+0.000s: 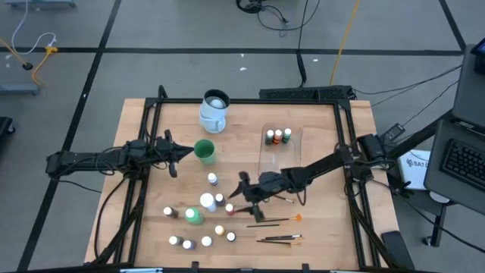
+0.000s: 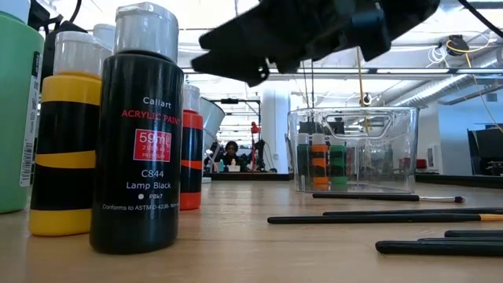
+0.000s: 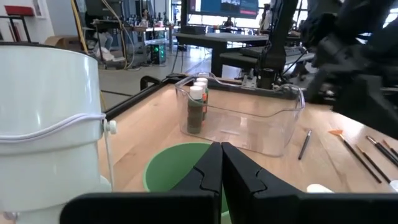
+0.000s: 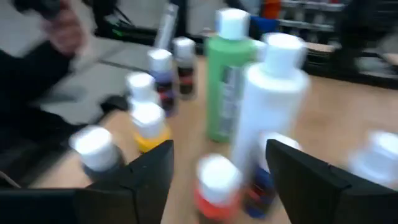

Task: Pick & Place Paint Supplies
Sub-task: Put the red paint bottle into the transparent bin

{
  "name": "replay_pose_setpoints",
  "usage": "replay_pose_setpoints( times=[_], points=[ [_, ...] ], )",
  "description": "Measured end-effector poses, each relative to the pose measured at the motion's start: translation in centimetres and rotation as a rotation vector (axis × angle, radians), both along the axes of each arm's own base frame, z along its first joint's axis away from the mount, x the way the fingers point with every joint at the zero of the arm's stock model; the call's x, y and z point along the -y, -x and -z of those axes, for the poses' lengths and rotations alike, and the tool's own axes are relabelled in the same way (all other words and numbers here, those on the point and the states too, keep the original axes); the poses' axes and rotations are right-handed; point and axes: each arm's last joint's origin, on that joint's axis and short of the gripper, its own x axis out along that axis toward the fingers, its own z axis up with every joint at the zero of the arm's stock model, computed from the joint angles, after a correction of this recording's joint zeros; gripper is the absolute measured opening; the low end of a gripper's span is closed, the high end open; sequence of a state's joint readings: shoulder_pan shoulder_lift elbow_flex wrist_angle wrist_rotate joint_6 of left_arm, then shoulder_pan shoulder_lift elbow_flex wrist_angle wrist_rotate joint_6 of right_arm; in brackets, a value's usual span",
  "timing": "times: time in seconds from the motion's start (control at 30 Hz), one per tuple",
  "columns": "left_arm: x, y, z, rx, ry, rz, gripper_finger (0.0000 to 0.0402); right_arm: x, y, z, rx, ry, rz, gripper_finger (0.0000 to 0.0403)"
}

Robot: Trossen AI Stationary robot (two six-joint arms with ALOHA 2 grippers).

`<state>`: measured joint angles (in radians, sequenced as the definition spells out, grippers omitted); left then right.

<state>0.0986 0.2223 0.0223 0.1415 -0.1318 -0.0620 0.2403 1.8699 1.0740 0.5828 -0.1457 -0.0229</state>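
Note:
Many small white-capped paint bottles stand on the wooden table's near middle, among them a larger green bottle and a tall white one. Thin dark brushes lie flat to their right. My right gripper hangs open just above the cluster's right side. A small red bottle stands ahead between its spread fingers, untouched. My left gripper waits shut at the table's left, beside a green cup. In the low view, a black bottle and a yellow one stand close up.
A clear plastic tub at the back right holds three small bottles. A white mug stands at the far edge, and the green cup sits in front of it. More brushes lie near the front edge.

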Motion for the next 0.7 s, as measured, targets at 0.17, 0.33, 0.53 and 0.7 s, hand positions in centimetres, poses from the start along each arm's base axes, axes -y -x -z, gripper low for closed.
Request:
replay_pose_setpoints(
  times=[0.17, 0.33, 0.53, 0.7],
  points=[
    [0.0, 0.0, 0.1, -0.012, 0.001, 0.0, 0.0005, 0.1, -0.7, 1.7, -0.053, -0.021, -0.021, 0.0267],
    [0.0, 0.0, 0.1, -0.012, -0.003, 0.0, 0.0005, 0.6, -1.3, 3.4, -0.06, -0.021, -0.004, 0.0268],
    [0.0, 0.0, 0.1, -0.013, -0.004, 0.0, 0.0005, 0.5, -1.6, 4.7, -0.043, -0.018, -0.01, 0.0257],
    [0.0, 0.0, 0.1, -0.013, -0.003, 0.0, 0.0005, 0.4, -1.6, 4.5, -0.034, -0.016, -0.015, 0.0246]
  ],
)
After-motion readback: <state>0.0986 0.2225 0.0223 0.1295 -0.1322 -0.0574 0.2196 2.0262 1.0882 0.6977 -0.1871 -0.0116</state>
